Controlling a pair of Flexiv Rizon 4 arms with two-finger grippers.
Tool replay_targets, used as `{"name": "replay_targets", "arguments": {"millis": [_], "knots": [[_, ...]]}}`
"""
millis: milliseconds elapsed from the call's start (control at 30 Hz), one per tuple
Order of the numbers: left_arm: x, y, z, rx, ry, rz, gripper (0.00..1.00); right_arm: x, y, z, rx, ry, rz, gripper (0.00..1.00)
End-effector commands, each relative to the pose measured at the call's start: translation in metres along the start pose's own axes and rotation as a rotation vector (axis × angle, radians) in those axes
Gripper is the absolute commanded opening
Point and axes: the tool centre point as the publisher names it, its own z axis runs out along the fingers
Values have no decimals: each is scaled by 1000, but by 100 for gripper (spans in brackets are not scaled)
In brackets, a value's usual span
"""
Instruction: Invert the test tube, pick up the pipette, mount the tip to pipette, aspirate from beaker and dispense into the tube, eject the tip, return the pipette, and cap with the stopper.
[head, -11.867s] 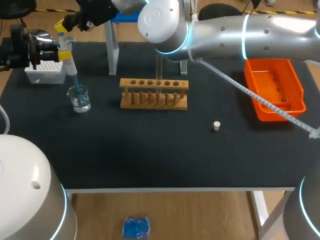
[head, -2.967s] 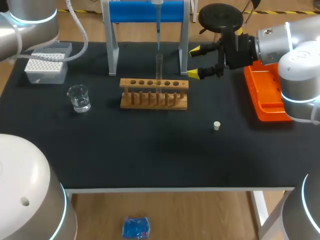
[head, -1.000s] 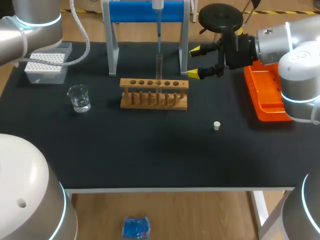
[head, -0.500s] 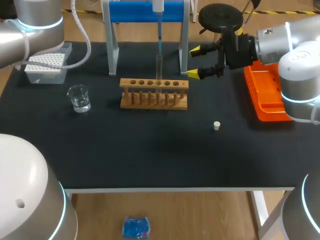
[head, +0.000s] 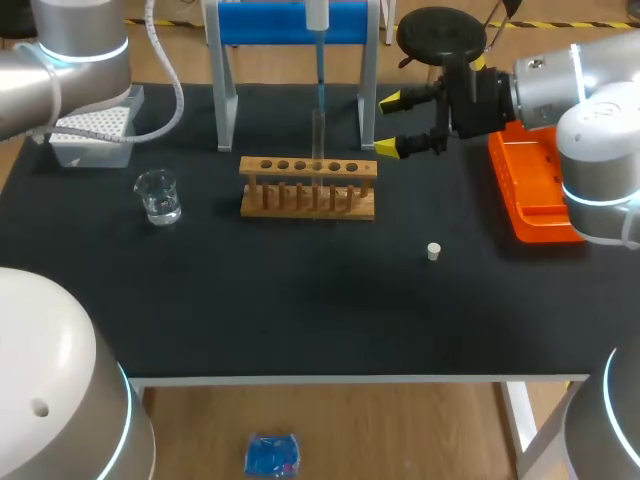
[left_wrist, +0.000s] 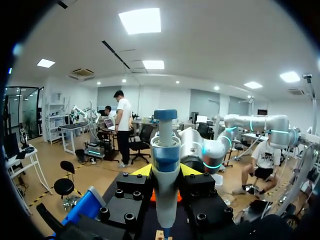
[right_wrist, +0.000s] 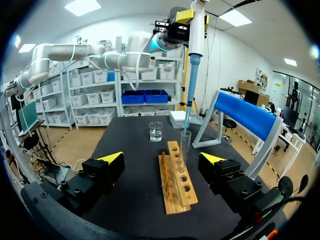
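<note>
The stopper (head: 433, 251) lay nearest on the worktop (head: 300, 300); beyond it the right claw (head: 385, 125) stood with fingers apart beside the rack (head: 308, 187). The head view cut off the left claw (left_wrist: 165, 170). The left wrist view showed it clamped on the pipette (left_wrist: 165, 150), and the right wrist view showed the pipette's tip at the test tube (right_wrist: 184, 150) mouth.

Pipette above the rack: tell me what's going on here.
The left gripper holds the pipette upright, its blue tip at the mouth of the test tube standing in the wooden rack. The right gripper hangs open beside the rack. The stopper lies on the table, so capping is not yet done.
</note>
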Motion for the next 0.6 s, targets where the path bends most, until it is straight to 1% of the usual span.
{"name": "replay_targets", "arguments": {"millis": [33, 367, 600], "knots": [[-3, 2, -1, 0, 2, -2, 0, 0, 0, 0, -1, -2, 0, 100], [-3, 6, -7, -35, -40, -24, 0, 0, 0, 0, -1, -2, 0, 100], [-4, 8, -10, -41, -72, -25, 0, 0, 0, 0, -1, -2, 0, 100]]}}
